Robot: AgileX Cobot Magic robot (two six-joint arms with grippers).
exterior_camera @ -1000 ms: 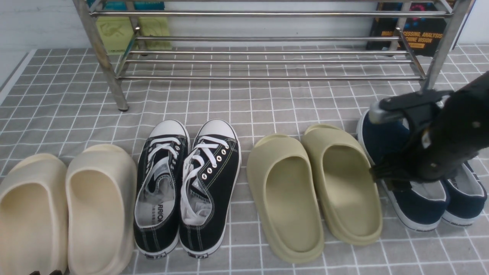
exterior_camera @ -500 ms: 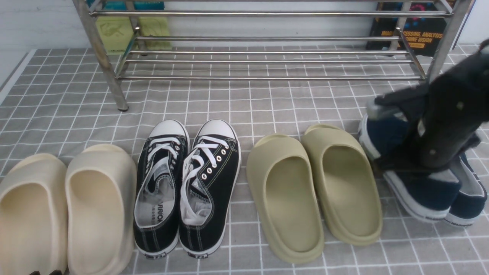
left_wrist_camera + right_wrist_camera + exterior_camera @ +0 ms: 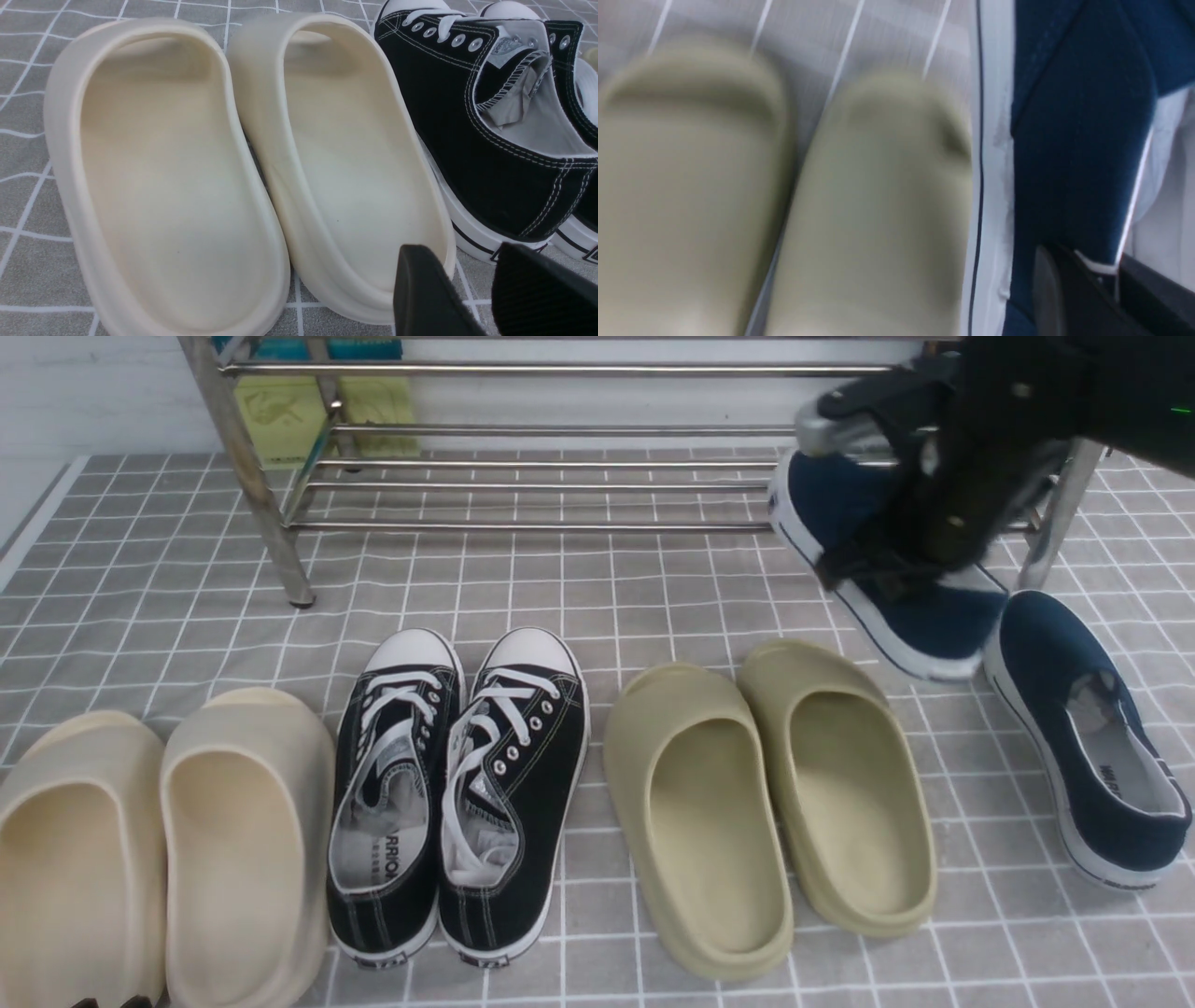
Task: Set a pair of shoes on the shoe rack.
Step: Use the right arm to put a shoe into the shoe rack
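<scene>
Right gripper [image 3: 887, 558] clamped on one navy shoe [image 3: 934, 621], tilted in the air at the rack [image 3: 560, 371], its mate [image 3: 1055, 672] on the floor [image 3: 653, 588], left gripper [image 3: 462, 266] jaws apart

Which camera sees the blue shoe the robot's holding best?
Front view: the held blue shoe shows almost whole in the right gripper. Right wrist view: only a blurry close-up of its side. Left wrist view: none of it.
</scene>
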